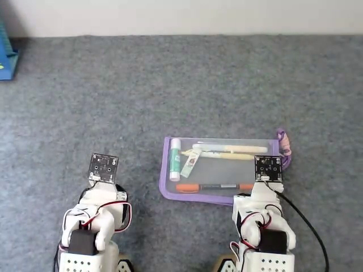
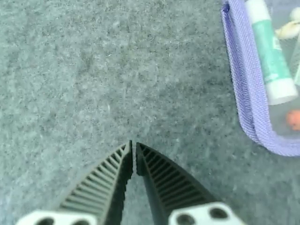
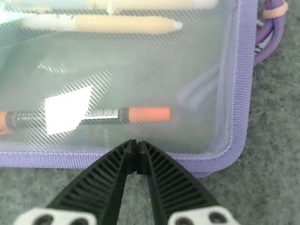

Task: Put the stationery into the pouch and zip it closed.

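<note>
A clear pouch with purple trim (image 1: 166, 170) (image 2: 243, 79) (image 3: 241, 93) lies flat on the grey carpet. Inside it I see a glue stick (image 1: 174, 159) (image 2: 269, 51), two pale yellow pens (image 1: 232, 151) (image 3: 98, 23), a small eraser-like piece (image 1: 189, 162) and an orange-capped marker (image 1: 214, 187) (image 3: 89, 116). My right gripper (image 3: 136, 149) is shut, its tips over the pouch's near edge by the marker. My left gripper (image 2: 132, 151) is shut over bare carpet, to the left of the pouch. A purple and pink strap (image 1: 283, 144) (image 3: 268, 23) sticks out at the pouch's far right corner.
Grey carpet (image 1: 170, 85) covers the whole work area, with open room beyond and left of the pouch. A blue object (image 1: 7, 59) stands at the far left edge. A white wall runs along the back.
</note>
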